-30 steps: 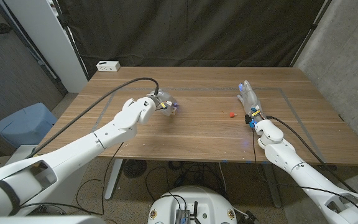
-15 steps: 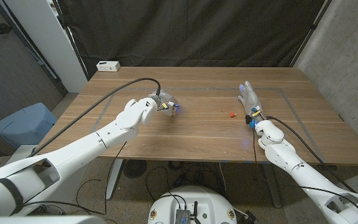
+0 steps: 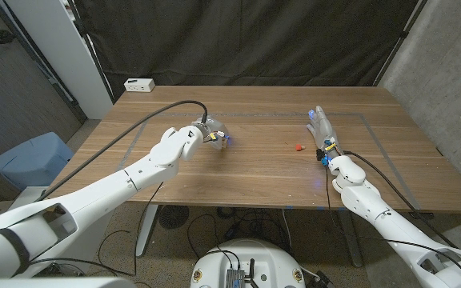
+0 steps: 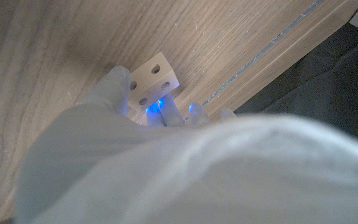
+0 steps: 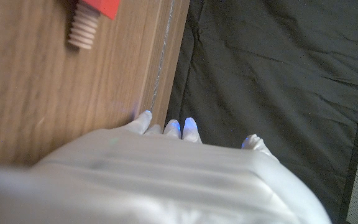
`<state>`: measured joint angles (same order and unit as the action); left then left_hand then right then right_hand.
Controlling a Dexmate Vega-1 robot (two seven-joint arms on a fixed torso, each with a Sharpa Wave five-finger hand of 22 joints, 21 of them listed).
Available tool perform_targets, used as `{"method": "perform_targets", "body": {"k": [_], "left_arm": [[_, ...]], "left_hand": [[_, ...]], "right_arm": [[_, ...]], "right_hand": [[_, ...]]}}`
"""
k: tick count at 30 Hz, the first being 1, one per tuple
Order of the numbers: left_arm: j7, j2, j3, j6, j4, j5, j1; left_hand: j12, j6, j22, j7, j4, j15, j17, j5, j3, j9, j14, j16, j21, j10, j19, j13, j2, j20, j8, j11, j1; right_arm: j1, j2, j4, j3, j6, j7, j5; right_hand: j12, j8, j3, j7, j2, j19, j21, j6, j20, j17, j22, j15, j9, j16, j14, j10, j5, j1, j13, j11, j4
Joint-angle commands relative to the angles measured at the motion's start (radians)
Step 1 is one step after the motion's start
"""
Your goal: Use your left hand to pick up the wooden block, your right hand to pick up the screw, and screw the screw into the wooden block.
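The pale wooden block (image 4: pixel 153 77), with round holes in its faces, lies on the table (image 3: pixel 254 172) left of centre. My left hand (image 3: pixel 202 133) is on it: the thumb (image 4: pixel 113 88) presses one side and the blue-lit fingers (image 4: pixel 164 112) press the other. In the head view the block (image 3: pixel 223 142) is mostly hidden by those fingers. The screw (image 3: pixel 298 147), with a red head and pale threaded shaft (image 5: pixel 84 30), lies on the wood to the right of centre. My right hand (image 3: pixel 323 133) stands just right of it with fingers stretched out, holding nothing and apart from the screw.
A white box (image 3: pixel 139 84) sits at the table's back left corner. Thin tape lines (image 3: pixel 378 136) run across the tabletop. A blue bin (image 3: pixel 24 162) stands on the floor off the table's left side. A dark curtain hangs behind.
My left hand's fingers have closed in around the block, covering more of it. The right arm and the screw have not moved.
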<state>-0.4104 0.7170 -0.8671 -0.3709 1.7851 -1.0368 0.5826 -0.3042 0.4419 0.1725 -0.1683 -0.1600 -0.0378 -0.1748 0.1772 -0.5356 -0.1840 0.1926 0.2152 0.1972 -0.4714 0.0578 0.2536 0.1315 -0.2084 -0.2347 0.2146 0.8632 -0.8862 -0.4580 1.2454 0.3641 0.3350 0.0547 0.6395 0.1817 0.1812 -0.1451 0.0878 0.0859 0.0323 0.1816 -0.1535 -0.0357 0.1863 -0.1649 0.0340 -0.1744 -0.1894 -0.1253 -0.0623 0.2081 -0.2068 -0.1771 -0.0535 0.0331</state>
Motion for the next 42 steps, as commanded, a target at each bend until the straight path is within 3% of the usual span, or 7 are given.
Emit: {"method": "perform_targets", "body": {"k": [1,25,42], "left_arm": [[-0.008,0.011,-0.001,-0.010,0.014,-0.025,0.010],[0.009,0.008,0.004,0.014,0.005,-0.061,0.018],[0.026,-0.005,0.002,0.003,-0.004,-0.067,0.023]], "left_hand": [[-0.008,0.011,0.000,0.000,0.000,-0.003,-0.003,0.001,0.008,-0.004,0.013,0.005,0.002,-0.017,-0.008,0.007,-0.001,-0.002,-0.003,0.000,0.016],[-0.035,0.085,0.000,-0.017,-0.006,-0.025,-0.004,0.002,0.014,-0.005,0.070,0.007,0.006,-0.083,-0.065,0.031,-0.014,0.000,-0.006,0.005,0.066],[-0.059,0.173,-0.001,-0.031,0.000,-0.050,-0.007,-0.002,0.041,-0.006,0.132,0.011,0.008,-0.157,-0.139,0.060,-0.021,0.001,-0.010,0.007,0.097]], "right_arm": [[0.002,0.002,-0.005,0.000,0.003,-0.007,0.005],[0.006,0.013,-0.023,0.000,0.006,-0.007,0.010],[0.014,0.019,-0.043,0.001,0.006,-0.009,0.012]], "right_hand": [[0.006,0.006,-0.002,0.004,0.005,0.007,0.006,-0.009,-0.032,0.000,-0.003,0.026,-0.003,-0.004,-0.005,0.001,0.007,0.000,-0.003,-0.007,-0.003],[0.008,0.007,-0.003,0.006,0.007,0.011,0.007,-0.015,-0.029,0.000,-0.003,0.029,-0.003,-0.006,0.000,-0.005,0.008,0.001,-0.004,-0.007,-0.005],[0.009,0.008,-0.004,0.008,0.008,0.014,0.008,-0.020,-0.029,0.000,-0.003,0.029,-0.003,-0.007,0.004,-0.008,0.008,0.002,-0.004,-0.007,-0.005]]}}
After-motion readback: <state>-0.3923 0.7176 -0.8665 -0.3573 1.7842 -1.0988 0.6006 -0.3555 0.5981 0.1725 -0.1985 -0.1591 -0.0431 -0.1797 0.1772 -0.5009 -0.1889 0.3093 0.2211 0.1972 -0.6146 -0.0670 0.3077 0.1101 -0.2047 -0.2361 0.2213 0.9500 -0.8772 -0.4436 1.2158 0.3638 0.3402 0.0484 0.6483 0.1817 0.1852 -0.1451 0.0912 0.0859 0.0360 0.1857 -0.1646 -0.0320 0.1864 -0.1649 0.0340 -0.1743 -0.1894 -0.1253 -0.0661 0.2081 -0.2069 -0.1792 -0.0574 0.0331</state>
